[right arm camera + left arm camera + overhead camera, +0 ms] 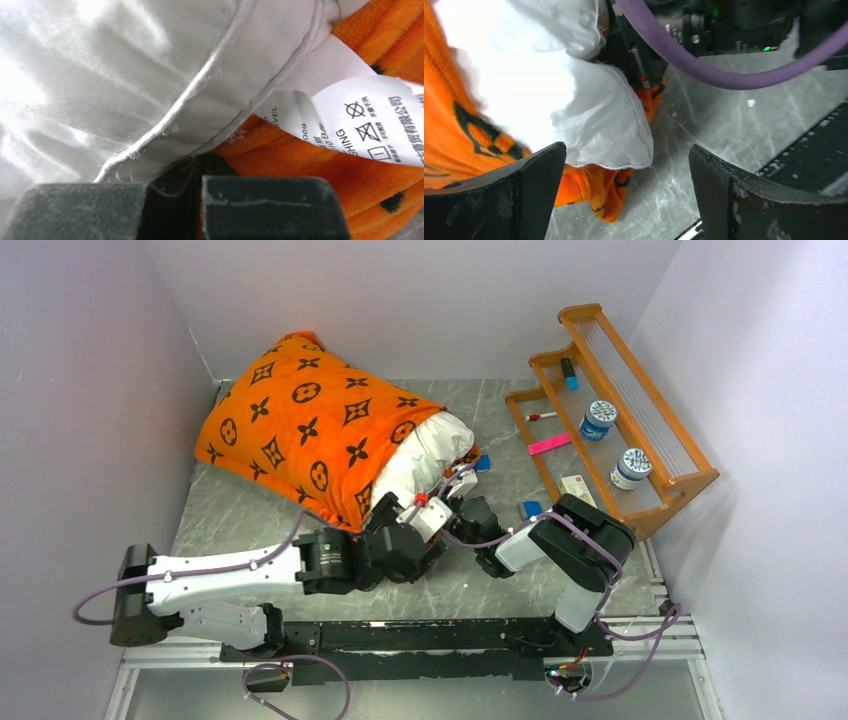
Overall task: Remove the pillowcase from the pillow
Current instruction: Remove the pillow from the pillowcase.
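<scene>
The orange pillowcase (300,415) with dark brown motifs covers most of the white pillow (425,445), whose bare end sticks out on the right. My left gripper (405,508) is open at that end. In the left wrist view (626,195) the pillow's corner (589,120) and the pillowcase hem (604,192) lie just ahead between its fingers, untouched. My right gripper (468,502) is pressed into the same end. In the right wrist view (175,205) its jaws are nearly closed, with dark and orange pillowcase fabric (300,160) in the narrow gap and the pillow's seam (165,125) just above.
A wooden tiered rack (640,440) stands at the right with jars, a marker and a pink item. Small blue objects (530,508) lie on the grey table near it. A white care label (360,125) hangs by the right gripper. Walls close in the left, back and right.
</scene>
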Robot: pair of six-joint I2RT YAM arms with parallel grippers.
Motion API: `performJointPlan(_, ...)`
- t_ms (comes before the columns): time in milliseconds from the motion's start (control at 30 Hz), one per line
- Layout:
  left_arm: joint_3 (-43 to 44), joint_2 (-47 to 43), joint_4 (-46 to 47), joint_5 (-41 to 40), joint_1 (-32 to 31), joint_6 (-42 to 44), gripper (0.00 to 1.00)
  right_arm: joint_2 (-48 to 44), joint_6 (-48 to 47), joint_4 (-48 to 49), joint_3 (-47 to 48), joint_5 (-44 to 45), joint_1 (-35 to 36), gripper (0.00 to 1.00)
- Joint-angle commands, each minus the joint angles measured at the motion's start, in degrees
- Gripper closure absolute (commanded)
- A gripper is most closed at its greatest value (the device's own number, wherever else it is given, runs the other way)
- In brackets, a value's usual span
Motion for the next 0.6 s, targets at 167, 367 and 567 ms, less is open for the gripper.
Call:
performJointPlan(167, 1.3, 9.6, -2.6, -21.6, -3.9, -10.7, 0.03, -2.4, 1.2, 4.5, 0.7, -1.3, 0.0, 1.00)
performJointPlan(367, -0.7, 14.8, -0.1, -24.6, -3.7, -12.9, 0.03, -3.5, 1.7, 4.6, 0.1, -1.9, -0.1, 1.00)
performJointPlan(567, -2.1, 21.5, 0.7, -25.5, -0.2, -15.3, 0.03, -4.2, 2.5, 5.4, -0.2, -2.1, -0.1, 1.00)
